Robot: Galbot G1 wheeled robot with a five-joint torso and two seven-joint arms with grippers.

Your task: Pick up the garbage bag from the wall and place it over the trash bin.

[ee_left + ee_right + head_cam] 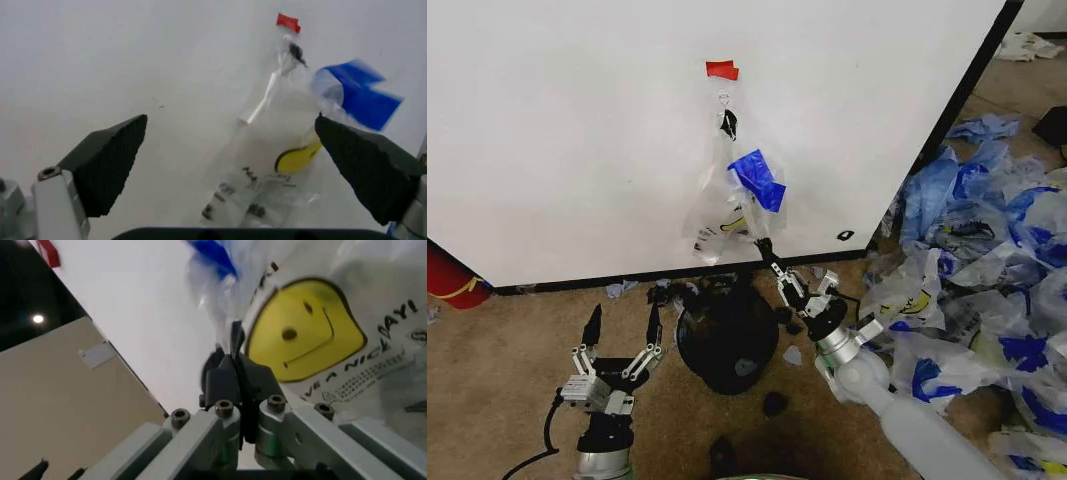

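Note:
The garbage bag [730,195] hangs from a metal hook [724,97] on the white wall [567,130], just under a red tape piece [722,69]. It is translucent, with a blue patch and a yellow smiley face [303,335]. My right gripper [765,247] reaches up to the bag's lower corner, its fingers [227,377] shut on the thin plastic there. The black trash bin [727,335] stands on the carpet right below the bag. My left gripper [622,325] is open, low and left of the bin, facing the bag [267,165] from a distance.
A big heap of loose plastic bags [987,260] covers the floor to the right. A red cylinder [447,275] stands at the wall's left foot. Black scraps [774,403] lie around the bin. The wall's black trim [962,95] ends at the right.

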